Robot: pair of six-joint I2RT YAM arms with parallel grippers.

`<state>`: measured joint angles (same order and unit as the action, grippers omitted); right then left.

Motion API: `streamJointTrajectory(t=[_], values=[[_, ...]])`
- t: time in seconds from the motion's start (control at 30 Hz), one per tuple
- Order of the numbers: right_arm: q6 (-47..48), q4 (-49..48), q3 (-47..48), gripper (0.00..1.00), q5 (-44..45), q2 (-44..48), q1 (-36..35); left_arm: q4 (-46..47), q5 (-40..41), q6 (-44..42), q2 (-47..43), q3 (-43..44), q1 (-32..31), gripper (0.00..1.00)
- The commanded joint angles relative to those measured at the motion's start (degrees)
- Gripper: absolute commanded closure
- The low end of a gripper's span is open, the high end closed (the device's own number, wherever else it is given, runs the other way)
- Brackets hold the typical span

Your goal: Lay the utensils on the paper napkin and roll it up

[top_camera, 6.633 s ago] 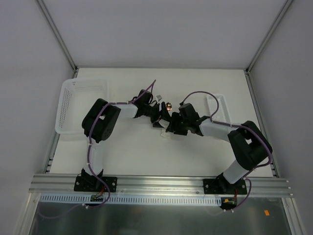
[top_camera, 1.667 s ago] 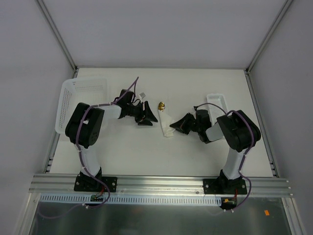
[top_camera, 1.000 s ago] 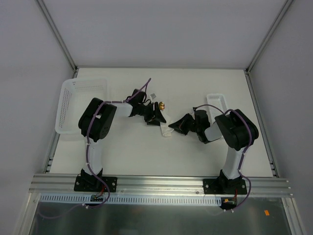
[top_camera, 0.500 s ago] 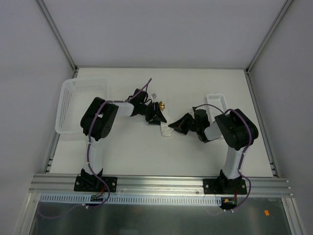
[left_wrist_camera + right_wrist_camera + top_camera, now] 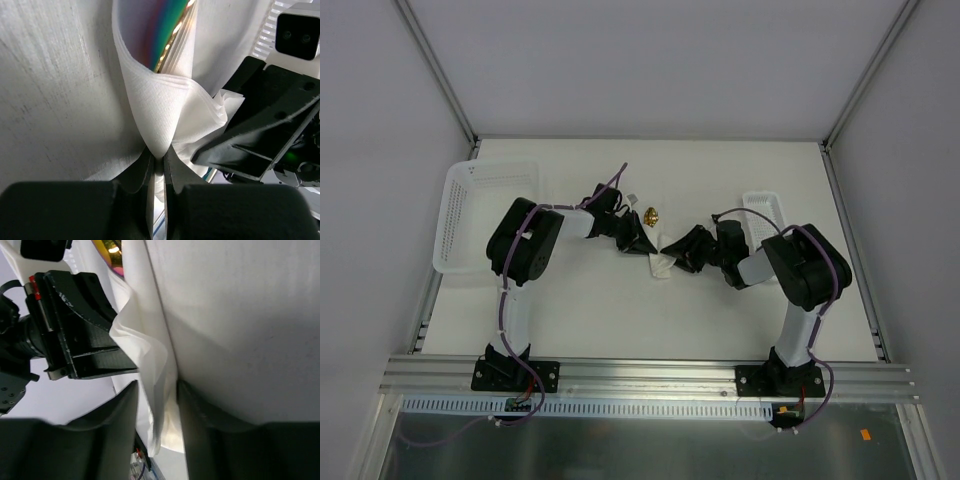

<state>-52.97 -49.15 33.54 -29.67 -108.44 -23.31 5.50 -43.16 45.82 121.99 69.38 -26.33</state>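
paper napkin (image 5: 662, 264) middle of table (image 5: 610, 320), long axis far-to-near | left gripper (image 5: 159, 161) at its left, clamped on fold | right gripper (image 5: 156, 405) opposite, jaws apart astride edge

We see both arms bent inward over the white table (image 5: 620, 310), with the left gripper (image 5: 646, 246) and the right gripper (image 5: 672, 252) almost meeting near the middle. Just below their tips lies the paper napkin (image 5: 662, 267), bunched into a small white roll. The spoon (image 5: 648, 214) shows its gold bowl just beyond the left gripper. A large white perforated basket (image 5: 470, 235) sits at the table's left edge, and a smaller basket (image 5: 766, 208) sits behind the right arm.
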Motion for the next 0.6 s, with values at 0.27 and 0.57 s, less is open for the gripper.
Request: streamJointTrajectory(t=[0.27,0.57], values=[[5.9,13.5,-0.3,0.55,2.0,-1.2,-1.5,-3.1,3.3,0.0,3.5,-2.9,-0.5,1.00],[4.5,14.8,-1.0,1.00,2.6,-6.5,-1.3,-3.2,2.8,-0.2,1.6,-3.9,0.1,0.83]])
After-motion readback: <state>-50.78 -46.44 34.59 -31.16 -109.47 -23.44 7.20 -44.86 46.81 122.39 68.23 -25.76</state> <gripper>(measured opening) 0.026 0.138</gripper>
